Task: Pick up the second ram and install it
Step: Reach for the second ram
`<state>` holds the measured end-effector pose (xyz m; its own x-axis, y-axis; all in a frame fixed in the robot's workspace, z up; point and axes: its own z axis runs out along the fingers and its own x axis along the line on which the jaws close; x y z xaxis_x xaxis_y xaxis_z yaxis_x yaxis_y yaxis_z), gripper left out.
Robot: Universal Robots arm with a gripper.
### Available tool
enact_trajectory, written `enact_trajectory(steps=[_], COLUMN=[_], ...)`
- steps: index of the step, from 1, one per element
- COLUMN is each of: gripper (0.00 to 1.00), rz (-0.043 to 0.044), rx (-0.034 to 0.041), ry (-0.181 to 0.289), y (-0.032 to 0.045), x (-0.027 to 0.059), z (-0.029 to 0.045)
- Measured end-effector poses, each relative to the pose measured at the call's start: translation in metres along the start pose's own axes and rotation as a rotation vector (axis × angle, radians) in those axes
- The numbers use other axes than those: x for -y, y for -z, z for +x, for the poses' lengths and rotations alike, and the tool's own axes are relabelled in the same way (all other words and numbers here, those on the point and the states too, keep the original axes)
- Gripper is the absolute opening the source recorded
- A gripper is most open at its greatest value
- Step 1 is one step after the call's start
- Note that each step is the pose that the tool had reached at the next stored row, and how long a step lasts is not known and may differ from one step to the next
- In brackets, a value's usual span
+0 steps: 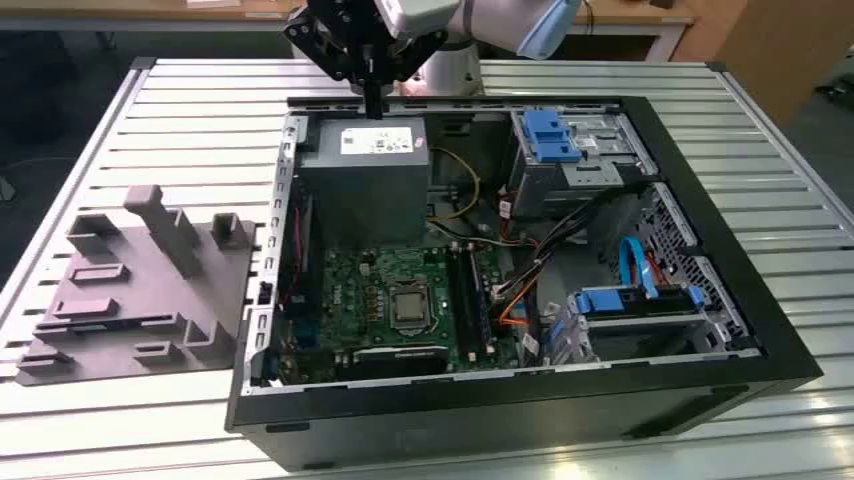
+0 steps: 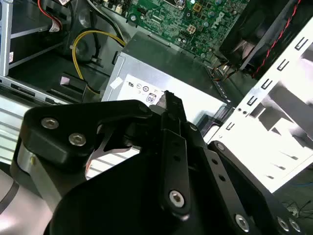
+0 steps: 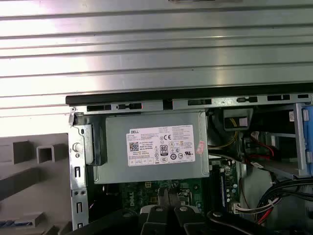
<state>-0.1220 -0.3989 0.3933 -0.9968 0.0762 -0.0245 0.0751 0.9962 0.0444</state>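
My gripper (image 1: 375, 108) hangs above the far rim of the open computer case (image 1: 747, 300), just over the far edge of the grey power box (image 1: 363, 170). Its fingers point down, pressed together and shut with nothing between them, as both wrist views show (image 2: 168, 100) (image 3: 167, 195). A thin bluish strip (image 3: 10, 223) lies on the grey moulded tray (image 1: 134, 290) outside the case; I cannot tell whether it is the second ram. The green circuit board (image 1: 387, 290) with its long black slot strips (image 1: 467, 295) lies lower in the case, well away from the gripper.
The case stands on a slatted metal table (image 1: 200, 110). Yellow wires (image 2: 98, 36) run beside the power box. Blue-latched drive bays (image 1: 554, 135) and a blue cable (image 1: 638, 265) take up the exterior view's right side of the case.
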Motion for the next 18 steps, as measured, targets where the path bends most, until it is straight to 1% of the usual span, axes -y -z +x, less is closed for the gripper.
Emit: enact_trajectory(steps=[10,14,18], gripper=[0.10,0.10,0.10], rz=[0.0001,0.0001,0.0000], rx=[0.0000,0.0000,0.0002], ry=[0.000,0.000,0.000], y=[0.0000,0.0001,0.0002], x=[0.0000,0.0003,0.0007], z=[0.0005,0.0038,0.0087])
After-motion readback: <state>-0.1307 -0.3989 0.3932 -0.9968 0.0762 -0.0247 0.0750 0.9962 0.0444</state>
